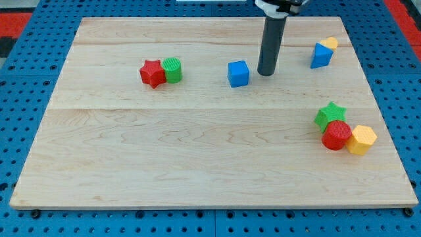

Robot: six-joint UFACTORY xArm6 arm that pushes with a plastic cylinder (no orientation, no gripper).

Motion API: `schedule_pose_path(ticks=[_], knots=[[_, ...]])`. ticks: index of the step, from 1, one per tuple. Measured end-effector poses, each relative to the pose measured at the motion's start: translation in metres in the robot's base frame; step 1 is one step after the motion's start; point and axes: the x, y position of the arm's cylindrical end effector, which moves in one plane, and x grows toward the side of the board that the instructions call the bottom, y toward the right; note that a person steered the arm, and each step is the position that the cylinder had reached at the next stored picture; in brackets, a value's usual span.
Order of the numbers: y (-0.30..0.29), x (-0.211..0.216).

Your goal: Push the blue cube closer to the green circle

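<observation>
The blue cube (239,73) sits on the wooden board near the view's top centre. The green circle (172,69) lies to its left, touching a red star (152,73) on its own left side. My tip (266,73) rests on the board just to the right of the blue cube, a small gap between them. The rod rises straight up out of the view's top.
A blue triangle (320,56) and a yellow block (329,44) touch at the upper right. A green star (329,115), a red circle (336,135) and a yellow hexagon (362,139) cluster at the right. The board's edge (210,207) meets blue pegboard.
</observation>
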Motion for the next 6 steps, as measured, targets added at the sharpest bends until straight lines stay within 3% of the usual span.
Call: schedule_pose_path(ticks=[2, 5, 6], knots=[[-0.038, -0.001], [-0.037, 0.029], [-0.067, 0.029]])
